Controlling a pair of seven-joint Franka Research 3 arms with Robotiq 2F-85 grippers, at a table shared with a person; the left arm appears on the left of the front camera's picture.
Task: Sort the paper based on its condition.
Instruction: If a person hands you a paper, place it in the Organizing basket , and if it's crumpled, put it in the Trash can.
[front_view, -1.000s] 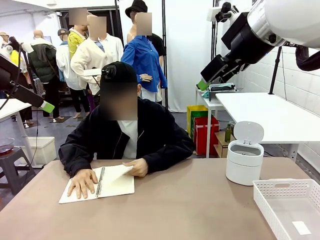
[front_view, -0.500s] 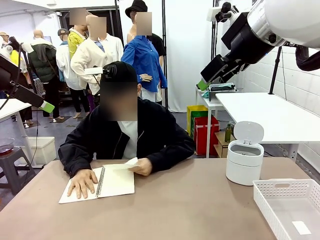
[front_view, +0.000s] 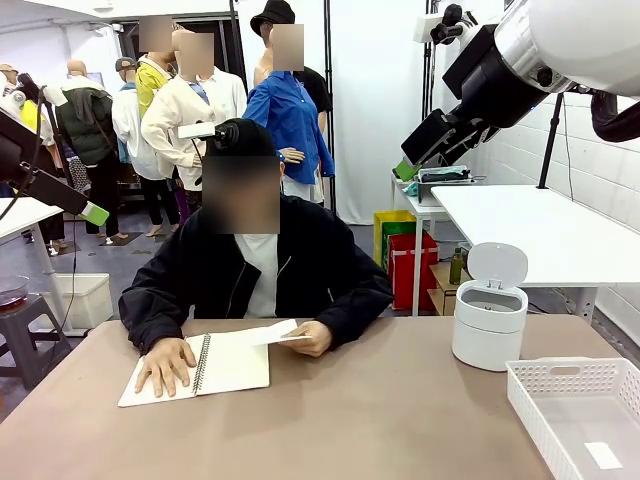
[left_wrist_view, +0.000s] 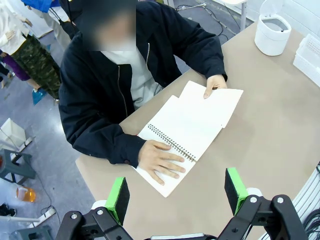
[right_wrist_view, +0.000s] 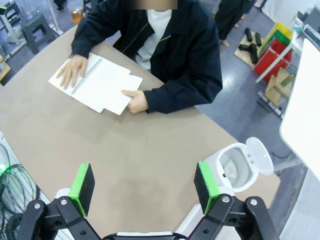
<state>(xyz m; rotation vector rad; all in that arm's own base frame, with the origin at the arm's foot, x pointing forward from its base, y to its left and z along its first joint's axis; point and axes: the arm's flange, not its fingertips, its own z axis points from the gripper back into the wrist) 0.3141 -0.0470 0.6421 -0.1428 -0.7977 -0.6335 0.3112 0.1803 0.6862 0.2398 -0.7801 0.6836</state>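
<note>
The paper (front_view: 272, 332) is a plain white sheet held at its edge by one of the person's hands, just right of the open spiral notebook (front_view: 225, 365). The person's other hand lies flat on the notebook's left page. From above, the paper (left_wrist_view: 216, 101) overlaps the notebook (left_wrist_view: 175, 137) and sticks out past its edge. In the right wrist view the paper (right_wrist_view: 121, 96) also overlaps the notebook (right_wrist_view: 85, 80). My left gripper (left_wrist_view: 176, 195) hangs open high over the table's near side. My right gripper (right_wrist_view: 144, 181) is open too, high above bare table. Neither holds anything.
A white round bin (front_view: 489, 322) with its lid up stands at the table's right; something crumpled and white lies inside the bin (right_wrist_view: 234, 170). A white slotted tray (front_view: 530, 395) sits at the front right corner with a small slip in it. Both arms are raised off the table.
The person's hand has drawn the sheet rightward off the notebook page and the person sits more upright. Neither arm has moved.
</note>
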